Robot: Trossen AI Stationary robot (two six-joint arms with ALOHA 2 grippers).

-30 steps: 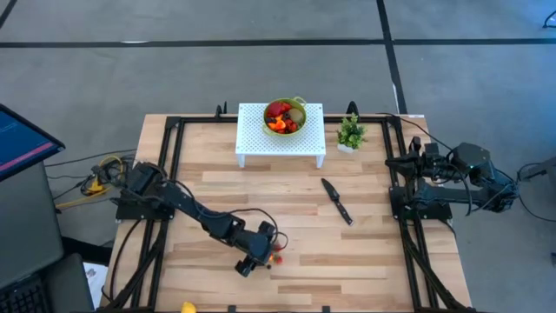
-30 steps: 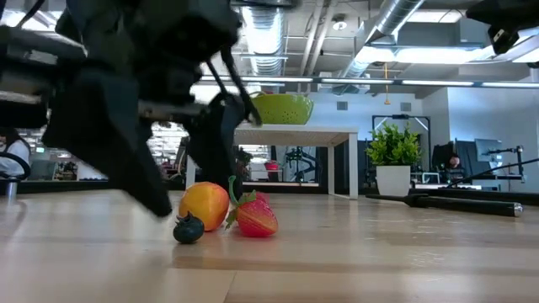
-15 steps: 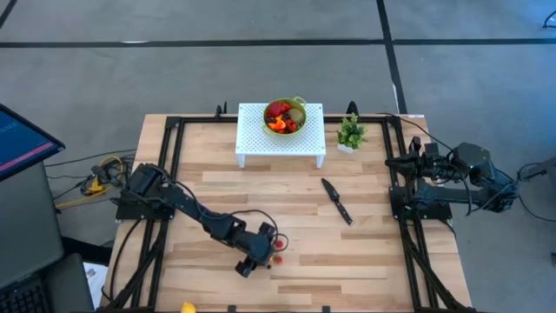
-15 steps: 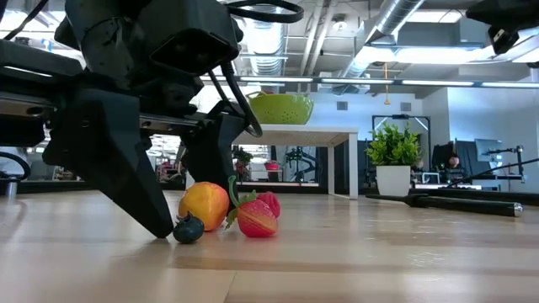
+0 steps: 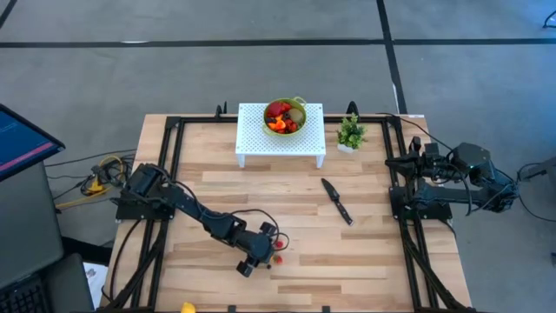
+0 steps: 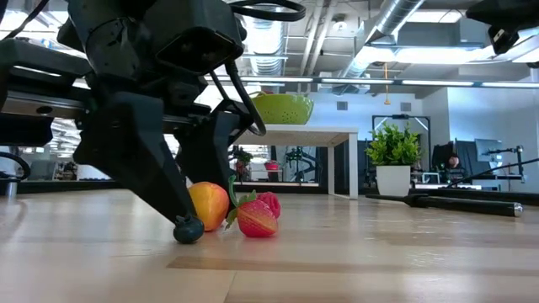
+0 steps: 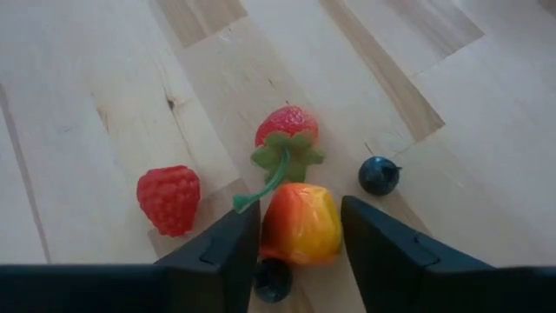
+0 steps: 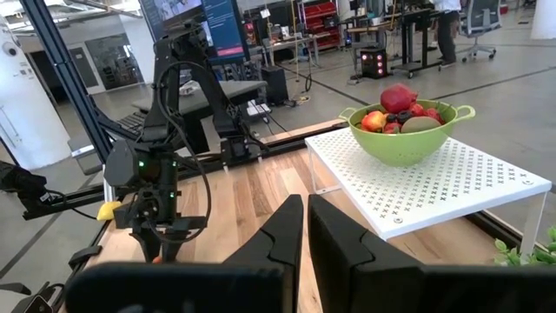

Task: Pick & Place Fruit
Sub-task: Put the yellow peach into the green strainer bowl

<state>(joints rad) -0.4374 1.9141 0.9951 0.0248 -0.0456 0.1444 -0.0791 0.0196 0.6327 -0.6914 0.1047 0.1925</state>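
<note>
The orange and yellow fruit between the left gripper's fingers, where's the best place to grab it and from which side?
Grip the orange and yellow fruit across its rounded middle, from above, as the closing left gripper already straddles it. Its smooth flanks face the fingers; the strawberry crowds its far end.

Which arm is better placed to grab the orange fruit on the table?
Left. The left gripper is down at the table with its fingers closing on either side of the orange fruit. The right gripper sits shut at the table's right edge.

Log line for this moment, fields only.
left gripper: closing on orange fruit on table | right gripper: shut, parked at right edge | green bowl: on white stand
</note>
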